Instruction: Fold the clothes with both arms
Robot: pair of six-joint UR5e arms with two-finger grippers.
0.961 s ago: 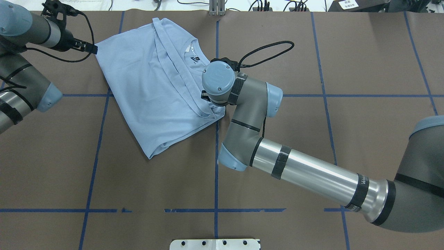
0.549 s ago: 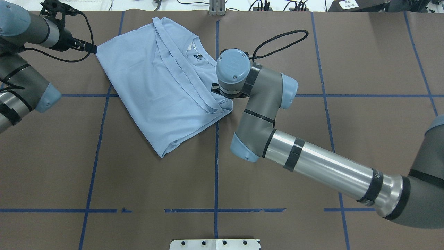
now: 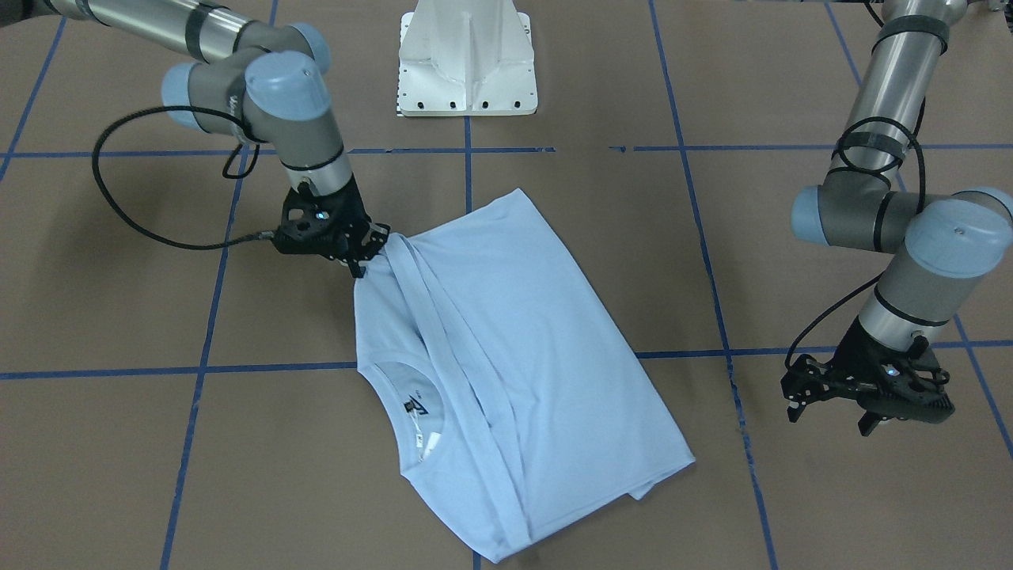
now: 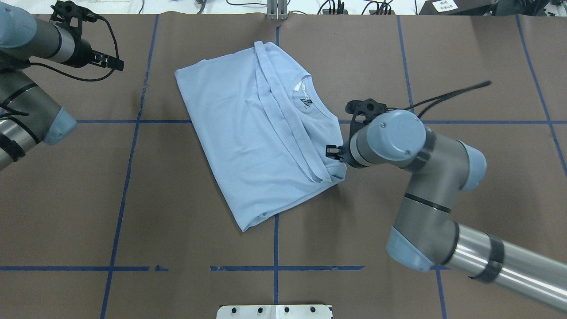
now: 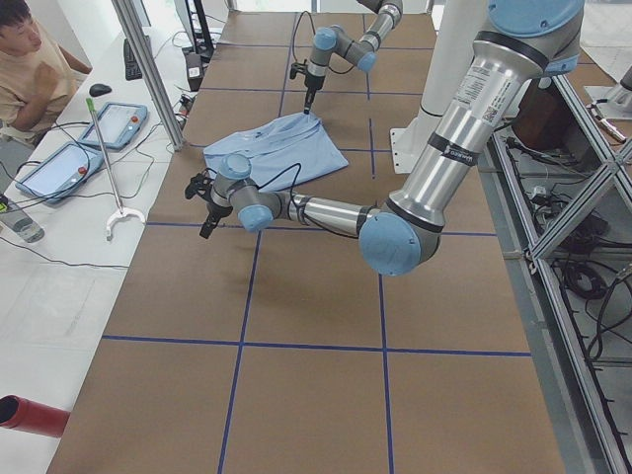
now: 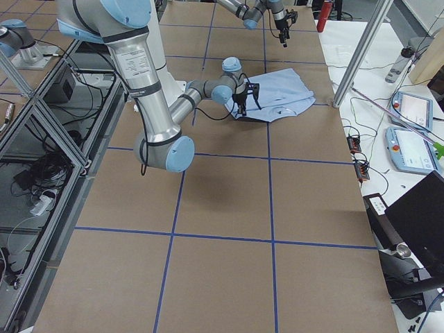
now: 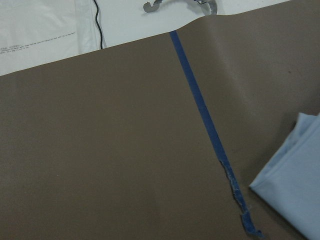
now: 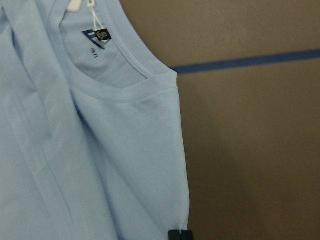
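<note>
Right tool point(image 3: 366, 255) clenches a shoulder corner of the half-folded T-shirt point(image 3: 514, 356), apparently to reposition it; left tool point(image 3: 831, 416) hangs released, empty, toward the table point(image 3: 158, 443)'s far left corner.

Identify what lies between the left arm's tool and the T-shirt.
The overhead view shows only bare brown table cover there, crossed by one blue tape line. The left tool sits apart from the T-shirt.

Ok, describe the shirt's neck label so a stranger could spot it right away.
On the brown table lies a folded light blue T-shirt. Inside its round neck opening sits a small label, the only dark patch on that pale cloth.
</note>
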